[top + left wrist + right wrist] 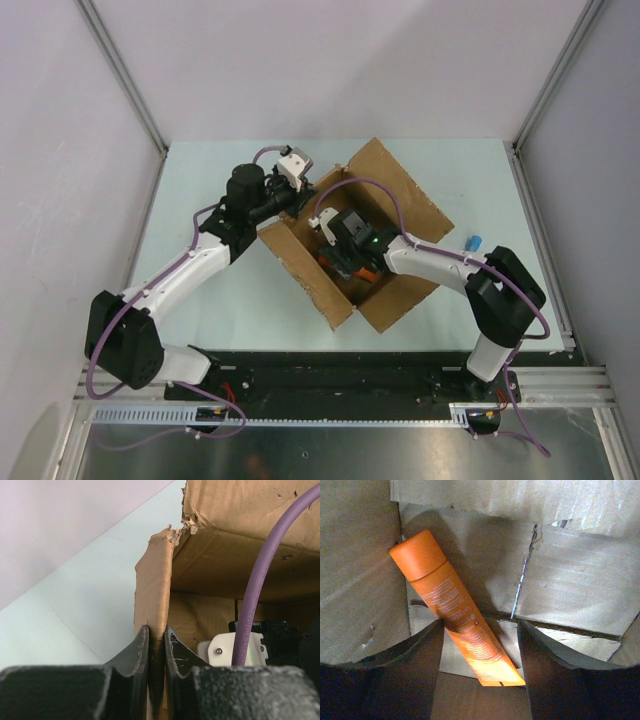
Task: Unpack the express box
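Observation:
The express box (400, 205) is a brown cardboard box lying open in the middle of the table, flaps spread. My left gripper (292, 200) is shut on the box's left wall edge (152, 605), one finger on each side of it. My right gripper (345, 262) reaches down inside the box. In the right wrist view it is open (480, 630), its fingers either side of an orange tube (455, 612) that lies slanted on the box floor. The left finger touches the tube's side; the right finger is apart from it.
A small blue object (476, 241) lies on the table right of the box. The purple cable (260, 575) of the right arm crosses the left wrist view. The box walls (360, 570) stand close around the right gripper. Grey walls enclose the table.

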